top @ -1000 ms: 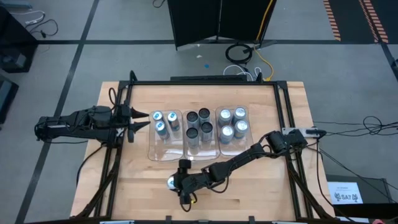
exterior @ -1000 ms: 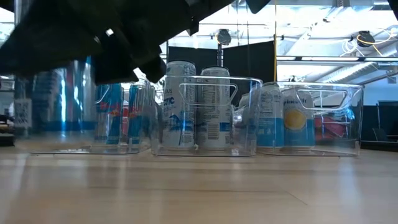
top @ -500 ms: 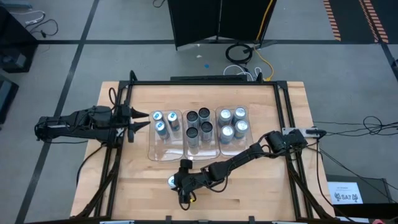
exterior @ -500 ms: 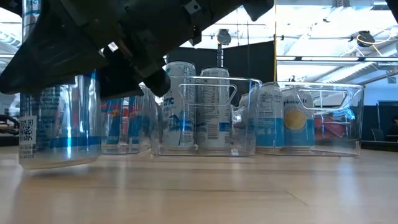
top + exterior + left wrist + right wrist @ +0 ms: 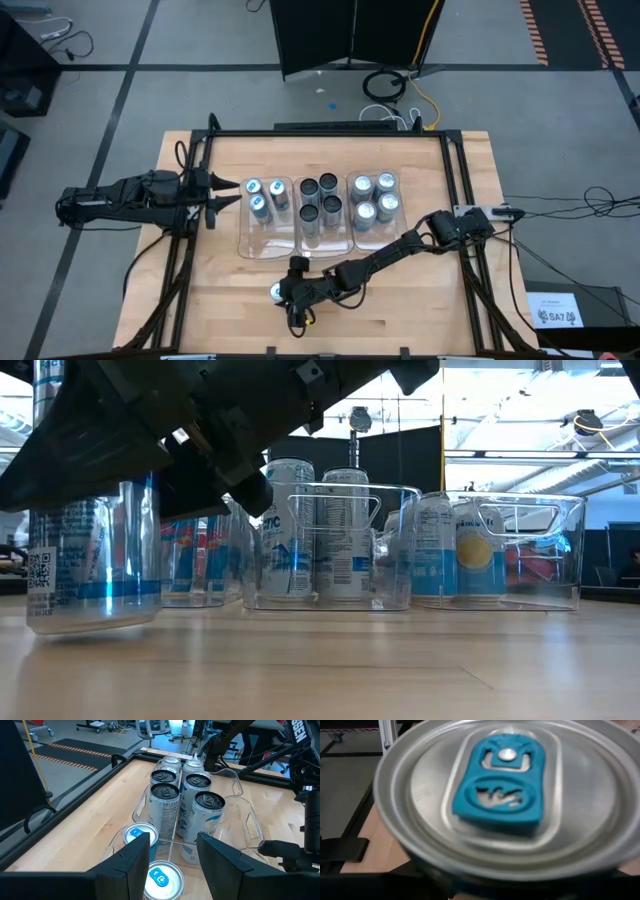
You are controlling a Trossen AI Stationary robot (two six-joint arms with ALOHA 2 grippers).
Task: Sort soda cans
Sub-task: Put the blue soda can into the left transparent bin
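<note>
On the wooden table (image 5: pixel 220 290), three clear trays (image 5: pixel 265 243) are sitting side by side holding upright cans (image 5: pixel 318 200), with bare wood lying open toward the near edge. Well in front of the trays, the right gripper (image 5: pixel 286 293) is clamping a blue-tabbed can (image 5: pixel 276 292) upright. Left of the trays, the left gripper (image 5: pixel 228 193) is hovering, fingers apart.

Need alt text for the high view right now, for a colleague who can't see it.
Overhead: the right tool is at a blue-topped soda can standing on the table's near side, apart from three clear trays of upright cans. The left tool waits beside the left tray.
</note>
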